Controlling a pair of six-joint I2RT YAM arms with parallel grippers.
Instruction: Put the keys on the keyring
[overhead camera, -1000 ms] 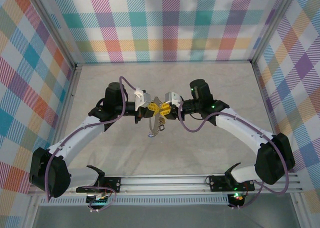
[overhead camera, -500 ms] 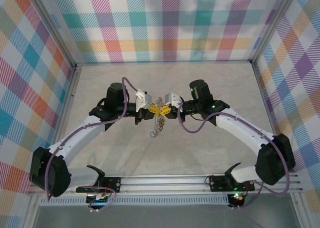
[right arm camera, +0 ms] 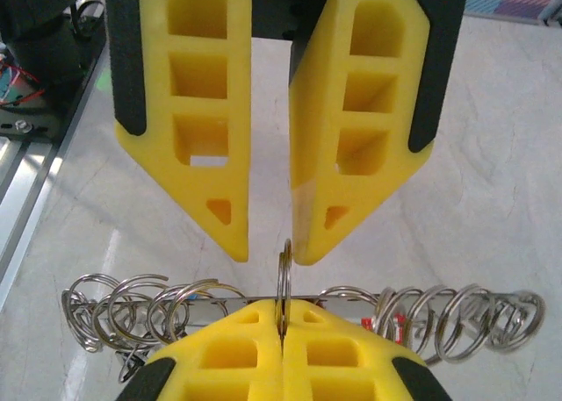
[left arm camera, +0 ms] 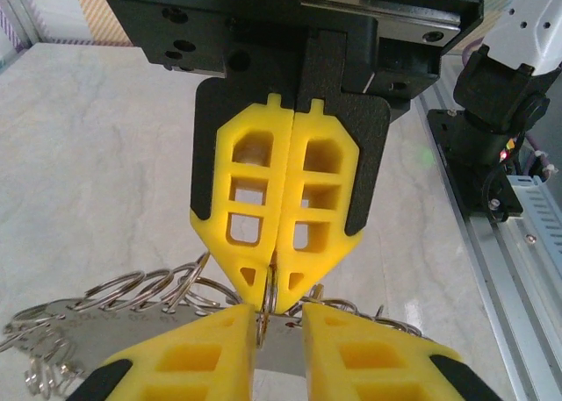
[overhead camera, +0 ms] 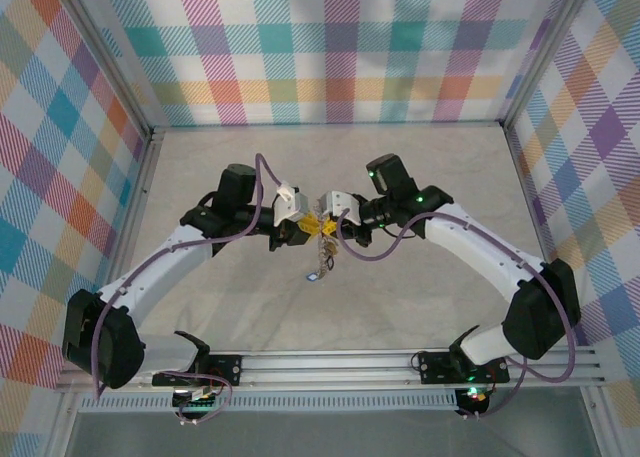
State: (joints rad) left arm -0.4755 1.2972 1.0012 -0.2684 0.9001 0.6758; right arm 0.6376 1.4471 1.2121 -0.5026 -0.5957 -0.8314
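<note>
Both grippers meet tip to tip above the middle of the table. My right gripper (right arm camera: 283,318) (overhead camera: 329,224) is shut on a small split ring (right arm camera: 284,265) that stands upright between its yellow fingertips. Facing it, my left gripper (left arm camera: 279,326) (overhead camera: 310,225) is open, with the same ring (left arm camera: 266,300) in the narrow gap beside one finger. Behind the ring runs the keyring (left arm camera: 132,326), a flat grey metal band strung with several more split rings. A red key tag (right arm camera: 392,324) peeks through those rings. A bunch (overhead camera: 323,255) hangs under the grippers, with a blue tag (overhead camera: 313,275) lowest.
The pale table (overhead camera: 200,167) spreads out on all sides of the grippers. Plaid walls (overhead camera: 330,47) close it in at the back and sides. A metal rail (overhead camera: 330,362) with both arm bases runs along the near edge.
My right gripper has shut on the split ring and my left gripper has opened off it. Both grippers have sunk slightly, and the hanging bunch now dangles lower.
</note>
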